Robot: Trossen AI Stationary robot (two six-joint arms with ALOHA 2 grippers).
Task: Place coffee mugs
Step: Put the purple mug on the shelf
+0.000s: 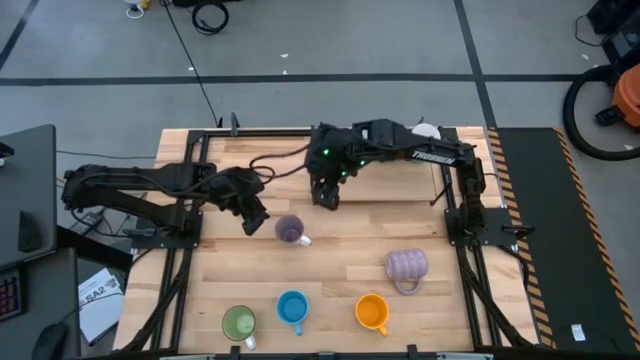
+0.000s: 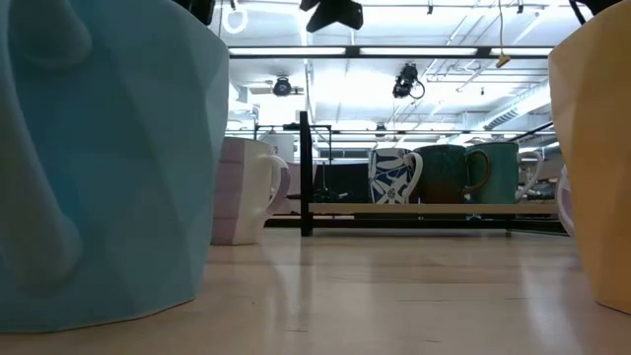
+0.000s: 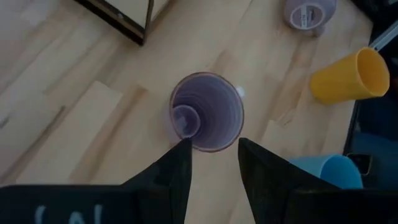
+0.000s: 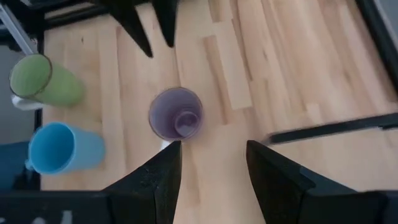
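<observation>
**A:** Where are the mugs, and what's hard to see?

**B:** Five are on the bare part of the table [image 1: 340, 255]. The small lilac mug [image 1: 289, 230] is upright near the middle, with its pale handle pointing toward the front edge. The ribbed lavender mug [image 1: 407, 265] is farther right. Along the front edge sit the green mug [image 1: 238, 323], the blue mug [image 1: 292, 307] and the orange mug [image 1: 371, 311]. From above, the green one's handle is close to the picture's lower edge.

**A:** And the rest?

**B:** From table height, three more mugs stand in a row on a raised shelf [image 2: 424, 208] at the back: a white one with a blue pattern [image 2: 394, 176], then two dark ones [image 2: 449, 174] whose colours I can't separate. The blue and orange mugs fill both sides of that view, each cut off.

**A:** The hands?

**B:** The left hand [image 1: 253, 219] is well above the lilac mug, to its left, fingers parted and holding nothing; its wrist camera looks straight down into the cup between the fingertips. The right hand [image 1: 325, 196] hangs behind and to the right of the lilac mug, clear of it, fingers partly open and empty. In the overhead view both sets of fingers are dark and hard to make out.
</observation>
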